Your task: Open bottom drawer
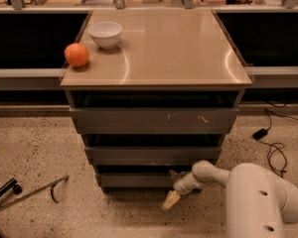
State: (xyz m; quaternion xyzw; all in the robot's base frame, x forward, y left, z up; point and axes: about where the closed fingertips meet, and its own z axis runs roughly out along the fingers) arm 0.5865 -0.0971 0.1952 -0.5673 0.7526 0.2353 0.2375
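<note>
Your gripper (171, 199) sits low at the right end of the bottom drawer (136, 180), its pale tip angled down-left toward the speckled floor (39, 152), just in front of the drawer's lower edge — the claw is spread wide open. The white arm (260, 200) comes in from the lower right corner. The bottom drawer is the lowest grey front of the cabinet, under the middle drawer (151, 155) and the scratched top drawer (154, 120), with a dark gap above each front. On the tan top (179, 48) an orange (77, 55) rests right at the left edge, with a white bowl (105, 34) just behind it near the back-left corner. There is open floor in front and left of the cabinet — a dark metal stand (30, 193) lies at lower left, well apart from the drawers. Black cables (277, 150) trail on the floor to the right, near the arm.
</note>
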